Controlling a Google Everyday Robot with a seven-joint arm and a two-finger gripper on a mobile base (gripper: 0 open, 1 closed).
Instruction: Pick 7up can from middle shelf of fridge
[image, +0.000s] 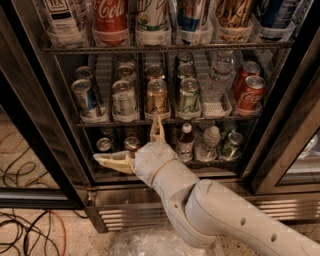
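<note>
The 7up can (189, 98), pale with green print, stands at the front of its lane on the middle shelf (220, 119) of the fridge (107, 196). A gold-orange can (157, 97) is to its left, then a silver can (123, 99) and a blue can (85, 97). My gripper (131, 145) is open wide in front of the lower shelf, below the gold-orange can. One finger (156, 128) points up to the middle shelf's front edge, the other finger (108, 161) points left. It holds nothing and is left of and below the 7up can.
Red Coca-Cola cans (248, 92) and a clear water bottle (219, 80) fill the shelf's right lanes. Tall bottles and cans (152, 20) stand on the rack above. Small bottles and cans (186, 141) sit on the rack below. Black door frames (280, 130) flank the opening. Cables (25, 225) lie on the floor at left.
</note>
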